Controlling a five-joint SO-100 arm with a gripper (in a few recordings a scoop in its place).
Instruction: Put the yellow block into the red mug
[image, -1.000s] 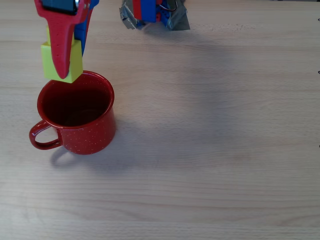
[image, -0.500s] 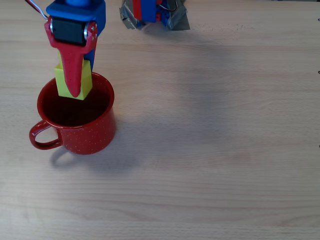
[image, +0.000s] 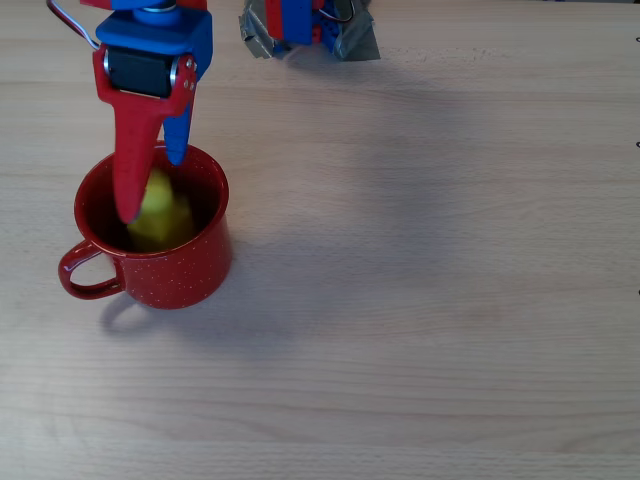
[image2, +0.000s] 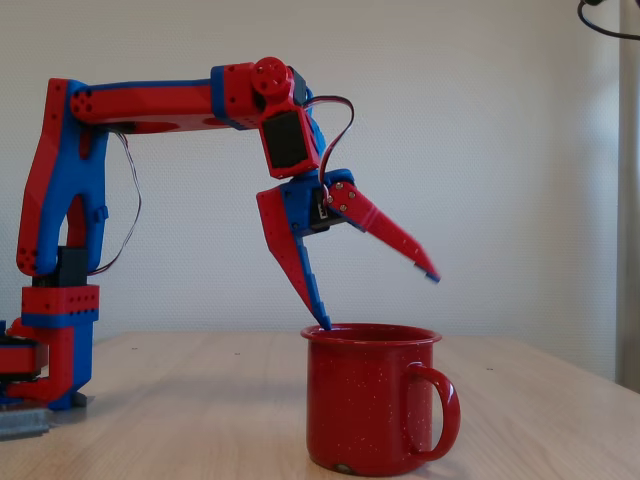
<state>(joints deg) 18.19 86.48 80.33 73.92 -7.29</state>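
Overhead view first: you see the yellow block (image: 160, 215) inside the red mug (image: 190, 275), a blurred yellow shape low in the dark interior, near the wall toward the bottom of the picture. It is too blurred to say if it already rests on the bottom or how it is tilted. The hand (image: 150, 185) is above the mug opening with its fingers spread; the red finger reaches over the interior and the blue finger stands at the back rim. You hold nothing now. For this step, I judge the good way is to lift straight up, because the blue finger is very near the rim and a sideways move could hook the mug and pull it over the bench (image: 430, 300). The mug looks like hard glossy enamel with small white speckles, wide and low, so it should stand stable. The bench is pale wood with fine grain.

Fixed view next: the hand (image2: 378, 300) is wide apart, one finger pointing down with its tip at the mug (image2: 365, 405) rim, or just inside it, the other raised out to the right of the picture. The fingers are rigid plastic, long and tapered. The mug's loop handle faces right here, and its wall hides what is inside. Keep the fingers apart while you rise.
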